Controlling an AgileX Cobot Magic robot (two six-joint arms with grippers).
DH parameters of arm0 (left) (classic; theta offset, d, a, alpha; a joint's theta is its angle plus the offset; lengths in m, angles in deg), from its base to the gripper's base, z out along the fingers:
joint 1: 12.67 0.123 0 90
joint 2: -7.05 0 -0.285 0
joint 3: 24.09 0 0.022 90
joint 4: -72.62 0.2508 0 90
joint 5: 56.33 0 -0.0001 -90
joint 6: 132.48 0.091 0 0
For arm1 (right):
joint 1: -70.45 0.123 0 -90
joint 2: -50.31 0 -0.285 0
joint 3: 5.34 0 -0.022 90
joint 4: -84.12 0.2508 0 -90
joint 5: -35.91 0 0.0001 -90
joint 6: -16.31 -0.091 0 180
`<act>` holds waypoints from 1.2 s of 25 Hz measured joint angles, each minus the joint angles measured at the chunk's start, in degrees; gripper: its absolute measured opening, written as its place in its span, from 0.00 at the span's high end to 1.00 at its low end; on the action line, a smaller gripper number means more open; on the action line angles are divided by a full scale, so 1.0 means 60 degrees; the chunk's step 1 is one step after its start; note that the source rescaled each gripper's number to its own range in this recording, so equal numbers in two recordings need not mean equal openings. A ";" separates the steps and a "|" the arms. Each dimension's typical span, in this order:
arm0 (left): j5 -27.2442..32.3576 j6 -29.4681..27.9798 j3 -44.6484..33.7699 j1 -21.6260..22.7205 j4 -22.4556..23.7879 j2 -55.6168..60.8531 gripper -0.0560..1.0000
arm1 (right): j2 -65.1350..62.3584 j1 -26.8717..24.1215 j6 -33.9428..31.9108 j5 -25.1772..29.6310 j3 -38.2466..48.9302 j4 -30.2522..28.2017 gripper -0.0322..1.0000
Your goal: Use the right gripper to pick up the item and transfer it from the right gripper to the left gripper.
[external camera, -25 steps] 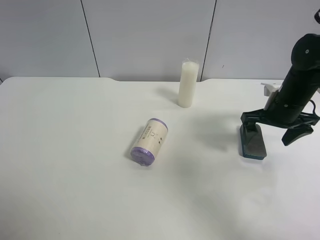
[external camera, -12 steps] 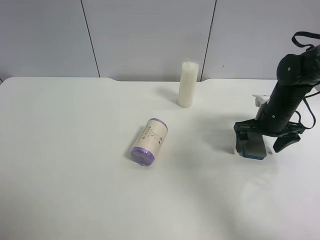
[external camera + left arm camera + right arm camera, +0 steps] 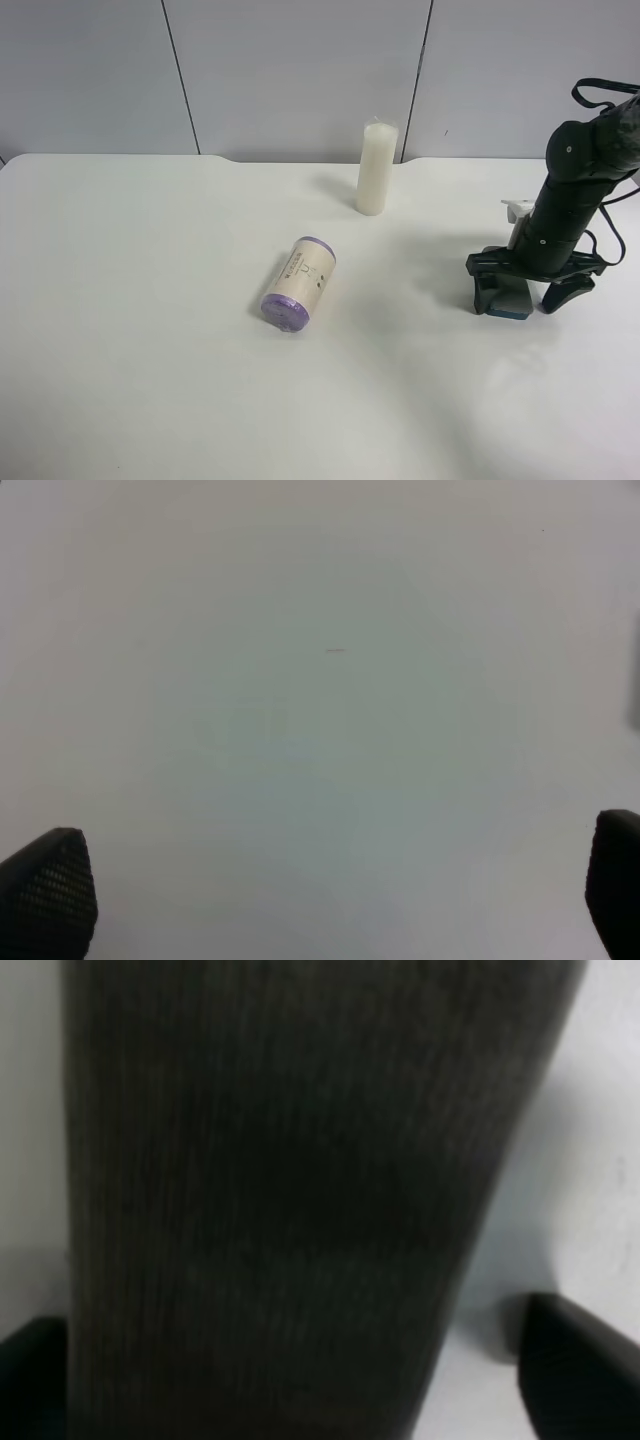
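The item, a flat block with a dark grey felt top and blue base, lies on the white table at the exterior high view's right. The wrist view shows that the arm there is my right arm. My right gripper is down over the item, open, with one finger on each side of it. In the right wrist view the grey felt of the item fills the picture, and the right gripper shows black fingertips at both lower corners, apart from the block. My left gripper is open and empty over bare table.
A cream-labelled roll with purple ends lies on its side mid-table. A white pillar candle stands upright at the back. A grey panelled wall runs behind the table's far edge. The left arm is out of the exterior high view.
My right arm has moved left and down, bringing its open fingers from above the item to either side of it. The roll and the candle have not moved.
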 joint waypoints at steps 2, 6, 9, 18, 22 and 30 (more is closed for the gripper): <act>0.0000 0.0000 0.0000 0.0000 0.0000 0.0000 0.00 | 0.0007 -0.0009 0.0000 0.0000 0.0000 -0.0008 0.53; 0.0000 0.0000 0.0000 0.0000 0.0000 0.0000 0.00 | 0.0007 -0.0009 0.0000 0.0000 0.0000 -0.0008 0.94; 0.0000 0.0000 0.0000 0.0000 0.0000 0.0000 0.00 | 0.0007 -0.0009 0.0000 0.0000 0.0000 -0.0008 0.97; 0.0000 0.0000 0.0000 0.0000 0.0000 0.0000 0.00 | -0.0101 -0.0009 0.0002 0.0128 -0.0092 0.0000 0.97; 0.0000 0.0000 0.0000 0.0000 0.0000 0.0000 0.00 | -0.0426 -0.0009 0.0150 0.0783 -0.0477 0.0089 0.97; 0.0000 0.0000 0.0000 0.0000 0.0000 0.0000 0.00 | -0.1323 -0.0009 0.0684 0.1500 -0.0655 0.0611 0.97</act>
